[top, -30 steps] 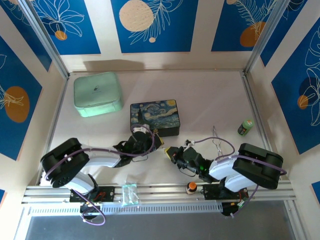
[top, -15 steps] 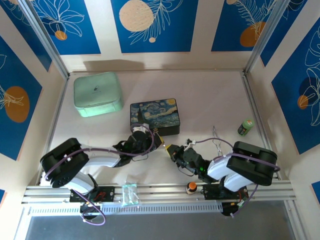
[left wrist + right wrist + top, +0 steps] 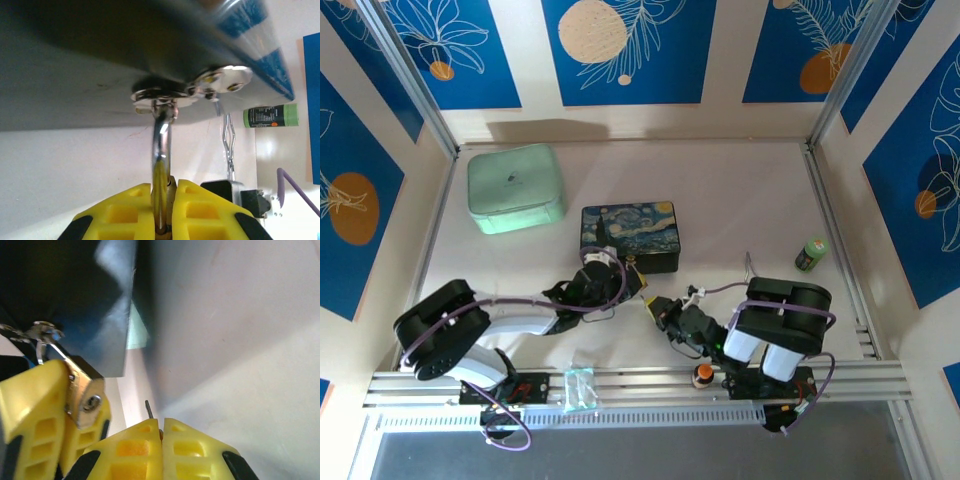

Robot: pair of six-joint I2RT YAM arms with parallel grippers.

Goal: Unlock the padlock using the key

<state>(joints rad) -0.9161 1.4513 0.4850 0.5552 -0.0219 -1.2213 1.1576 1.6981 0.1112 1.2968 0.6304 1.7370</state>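
Left hand [image 3: 164,187] is clamped right down on the padlock [image 3: 161,150]. In the left wrist view the yellow fingers [image 3: 125,205] pinch it from both sides with barely a sliver between them. The silver shackle runs straight up from the fingertips and hooks into the clasp [image 3: 200,90] on the front of the box [image 3: 100,60], so the lock hangs off the box just beyond that hand. Right hand [image 3: 161,427] is squeezed fully shut on the key [image 3: 148,409], and only a thin dark tip pokes out from between its pads. In the right wrist view the padlock's brass body sits just left of the right hand, keyhole end facing the camera, sandwiched in the left hand's fingers. The key tip is near the keyhole but not in it, with a small gap between them. From above, both hands meet nose to nose at the box's near right corner, the right one a touch nearer the arm bases. Forceps [image 3: 229,145] and a green bottle [image 3: 811,254] lie on the desk [image 3: 740,200] off beyond the right hand's far side. A mint case [image 3: 515,187] sits well away past the left hand.
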